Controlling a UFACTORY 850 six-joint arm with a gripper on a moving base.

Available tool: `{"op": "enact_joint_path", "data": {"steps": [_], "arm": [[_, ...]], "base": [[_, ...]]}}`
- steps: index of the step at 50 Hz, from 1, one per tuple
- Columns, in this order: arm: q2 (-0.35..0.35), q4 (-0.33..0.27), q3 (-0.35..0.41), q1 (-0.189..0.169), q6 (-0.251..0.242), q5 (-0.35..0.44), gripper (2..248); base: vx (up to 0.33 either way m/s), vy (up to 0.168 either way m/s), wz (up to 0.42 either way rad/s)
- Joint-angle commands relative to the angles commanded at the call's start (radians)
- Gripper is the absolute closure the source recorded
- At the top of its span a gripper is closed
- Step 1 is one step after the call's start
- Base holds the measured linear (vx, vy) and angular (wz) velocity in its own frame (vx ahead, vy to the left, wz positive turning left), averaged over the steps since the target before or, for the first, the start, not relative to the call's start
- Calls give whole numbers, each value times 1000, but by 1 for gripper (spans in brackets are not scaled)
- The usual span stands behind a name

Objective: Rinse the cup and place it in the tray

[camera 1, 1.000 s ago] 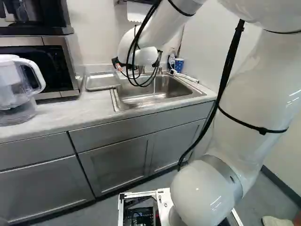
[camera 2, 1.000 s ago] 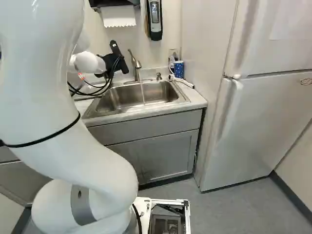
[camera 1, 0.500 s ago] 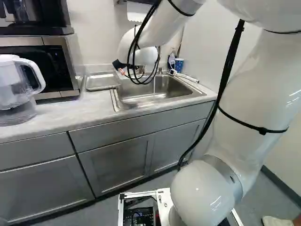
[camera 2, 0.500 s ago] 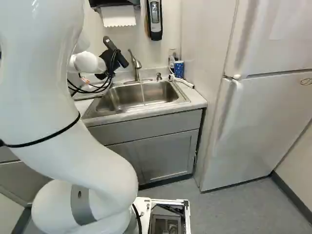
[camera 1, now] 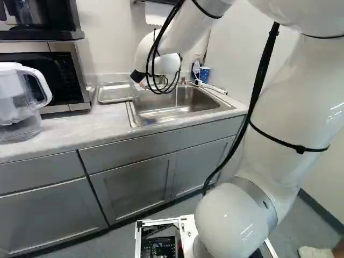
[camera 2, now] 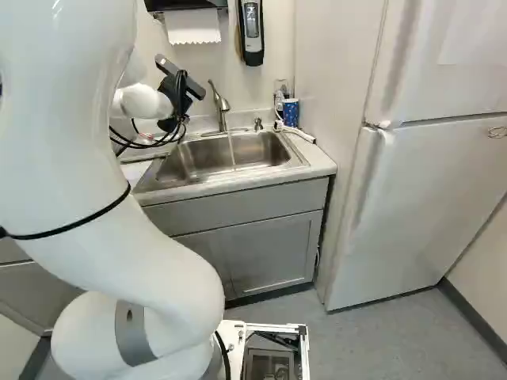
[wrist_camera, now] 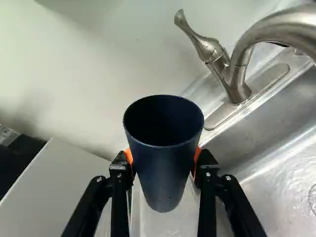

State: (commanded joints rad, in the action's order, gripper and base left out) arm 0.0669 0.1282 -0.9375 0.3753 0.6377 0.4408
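Observation:
My gripper [camera 2: 171,104] is partly visible in the right base view, left of the faucet, its fingers hidden behind the arm's wrist. In the wrist view the gripper [wrist_camera: 164,165] is shut on the dark blue cup [wrist_camera: 165,170], an orange pad against each side. The cup's open mouth and dark inside face the camera. The left base view shows part of this cup. The metal tray [camera 1: 115,92] lies on the counter between microwave and sink. From the faucet [camera 2: 221,103] a thin stream of water runs into the sink [camera 2: 297,156]; the held cup is beside it, outside the stream.
A microwave [camera 1: 80,70] and a clear pitcher [camera 1: 21,99] stand left of the tray. A blue patterned cup [camera 2: 291,113] and a white cord [camera 2: 301,134] are at the sink's back right corner. A white refrigerator [camera 2: 428,198] stands to the right.
The wrist has turned and tilted, shifting the black gripper parts slightly rightward in the left base view. The base stays where it was, and water keeps running.

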Motion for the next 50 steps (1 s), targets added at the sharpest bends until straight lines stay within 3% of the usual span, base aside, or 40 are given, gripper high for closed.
{"op": "enact_joint_path", "data": {"steps": [50], "arm": [[0, 0, 0, 0, -525, 0, 125]], "base": [[0, 0, 0]]}}
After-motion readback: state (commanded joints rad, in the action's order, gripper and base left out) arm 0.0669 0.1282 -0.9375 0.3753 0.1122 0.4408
